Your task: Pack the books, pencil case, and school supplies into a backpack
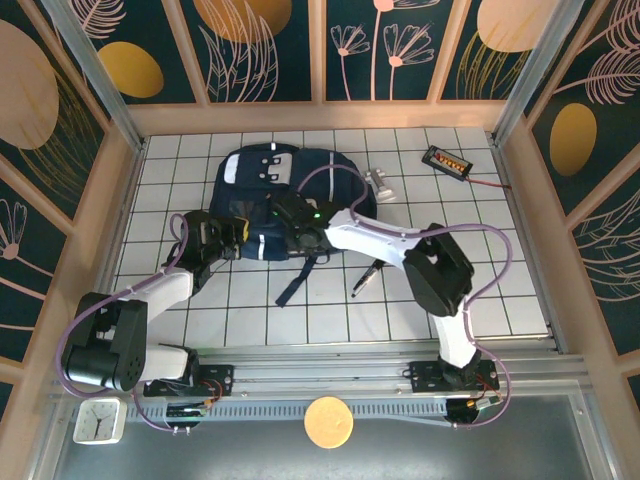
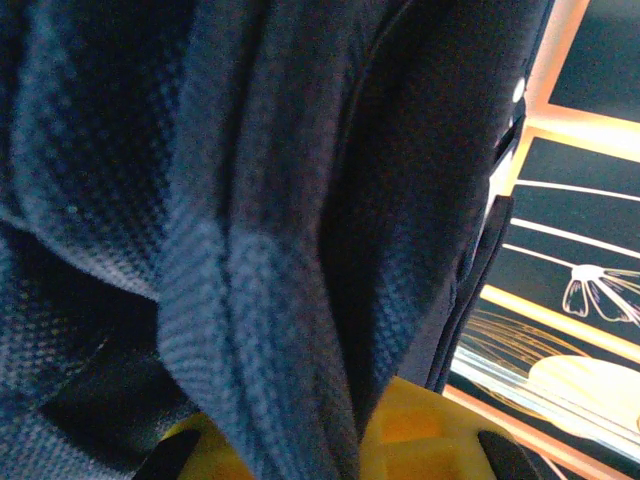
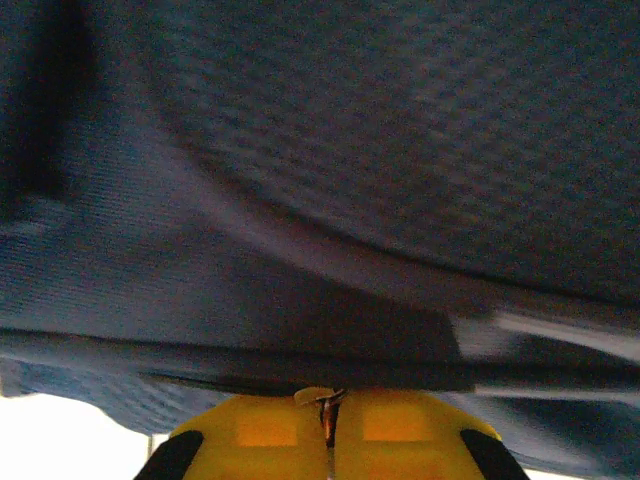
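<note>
The dark navy backpack (image 1: pixel 285 190) lies at the back middle of the white grid table. At the bag's left lower corner my left gripper (image 1: pixel 226 236) is shut on a fold of backpack fabric (image 2: pixel 270 330), which runs down between the yellow fingers (image 2: pixel 430 430). My right gripper (image 1: pixel 296 216) rests on the bag's middle. Its jaws (image 3: pixel 328 405) are shut on a small metal zipper pull under the blue cloth (image 3: pixel 350 150). A slim black pen (image 1: pixel 365 278) lies on the table right of the bag's loose strap (image 1: pixel 294 282). Books and pencil case are out of view.
A black tray with orange pieces (image 1: pixel 447 160) sits at the back right, its cable trailing right. A small grey-white object (image 1: pixel 380 183) lies just right of the bag. Wooden walls surround the table. A white clock (image 1: pixel 98 420) stands off the table at the near left.
</note>
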Robot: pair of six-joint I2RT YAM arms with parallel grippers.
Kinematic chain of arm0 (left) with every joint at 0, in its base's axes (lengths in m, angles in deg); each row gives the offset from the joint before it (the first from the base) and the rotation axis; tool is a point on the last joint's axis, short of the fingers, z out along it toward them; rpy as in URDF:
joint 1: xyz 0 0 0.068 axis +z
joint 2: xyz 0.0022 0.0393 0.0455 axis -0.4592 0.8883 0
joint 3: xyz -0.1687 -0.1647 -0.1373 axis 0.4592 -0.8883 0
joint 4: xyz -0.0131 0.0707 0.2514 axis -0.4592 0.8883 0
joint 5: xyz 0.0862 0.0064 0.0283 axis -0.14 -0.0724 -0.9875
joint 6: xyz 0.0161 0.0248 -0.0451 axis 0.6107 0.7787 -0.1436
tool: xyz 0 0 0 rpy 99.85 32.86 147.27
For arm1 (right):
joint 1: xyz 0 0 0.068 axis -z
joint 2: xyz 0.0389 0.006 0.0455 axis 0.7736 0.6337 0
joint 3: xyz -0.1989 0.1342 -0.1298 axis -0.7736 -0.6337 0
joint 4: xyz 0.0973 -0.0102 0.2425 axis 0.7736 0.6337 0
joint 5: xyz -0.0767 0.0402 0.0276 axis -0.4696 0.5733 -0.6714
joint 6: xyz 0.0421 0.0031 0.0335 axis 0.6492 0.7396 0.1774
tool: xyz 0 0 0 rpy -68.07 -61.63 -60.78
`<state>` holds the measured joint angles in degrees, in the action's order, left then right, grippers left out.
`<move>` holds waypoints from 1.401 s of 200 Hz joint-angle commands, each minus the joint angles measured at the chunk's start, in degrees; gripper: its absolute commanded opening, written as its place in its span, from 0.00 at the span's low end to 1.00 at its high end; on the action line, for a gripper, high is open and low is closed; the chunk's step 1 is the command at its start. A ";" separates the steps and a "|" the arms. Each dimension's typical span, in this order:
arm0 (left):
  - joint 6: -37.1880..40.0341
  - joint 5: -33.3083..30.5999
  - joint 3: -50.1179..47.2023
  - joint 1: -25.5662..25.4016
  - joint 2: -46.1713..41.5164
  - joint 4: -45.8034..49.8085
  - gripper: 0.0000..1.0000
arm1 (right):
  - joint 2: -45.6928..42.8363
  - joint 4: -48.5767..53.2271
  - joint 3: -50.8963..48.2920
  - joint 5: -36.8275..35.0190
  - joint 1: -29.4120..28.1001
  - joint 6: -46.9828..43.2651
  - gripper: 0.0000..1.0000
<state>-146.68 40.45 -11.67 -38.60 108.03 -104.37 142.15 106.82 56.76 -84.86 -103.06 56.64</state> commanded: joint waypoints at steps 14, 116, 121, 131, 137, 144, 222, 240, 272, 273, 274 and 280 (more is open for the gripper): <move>2.15 3.64 0.47 2.02 -2.57 0.75 0.00 | -8.17 5.26 -10.44 0.61 8.16 -4.40 0.00; 18.38 11.59 4.12 11.63 -1.29 13.77 0.00 | -9.01 1.18 -8.67 3.52 20.74 -17.36 0.00; 18.78 11.95 4.39 11.91 -0.84 13.73 0.00 | -9.12 0.71 -8.67 4.88 20.74 -17.45 0.00; 20.33 12.20 5.85 12.21 0.25 14.47 0.00 | -9.56 -0.91 -9.44 7.46 20.70 -17.38 0.00; 21.74 12.18 7.18 12.36 1.25 15.59 0.00 | -9.83 -1.85 -9.87 9.39 20.01 -17.29 0.00; 23.74 11.95 9.28 12.63 2.39 17.18 0.00 | -9.97 -2.53 -10.25 10.64 18.73 -17.29 0.00; 34.63 10.46 24.21 16.56 10.04 28.98 0.90 | -1.14 -3.83 -2.01 17.77 5.83 -7.84 0.00; 28.25 11.25 16.08 15.30 3.62 25.32 0.99 | 0.43 -4.58 0.03 19.56 5.55 -6.60 0.00; 16.40 9.72 4.76 7.56 -4.43 17.07 0.99 | 0.97 -4.83 0.90 20.47 5.58 -6.37 0.00; 16.02 9.65 4.44 7.30 -4.48 16.65 0.99 | 0.97 -4.87 0.85 20.48 5.60 -6.38 0.00; 15.70 9.62 4.23 7.04 -4.50 16.13 0.99 | 0.96 -4.84 0.83 20.53 5.57 -6.38 0.00; 13.08 9.00 2.99 4.99 -4.61 13.46 0.99 | 0.79 -5.03 0.58 20.86 5.53 -6.44 0.00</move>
<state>-121.90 50.37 -3.87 -27.83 105.02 -82.14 142.69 103.43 55.38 -66.04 -97.61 48.99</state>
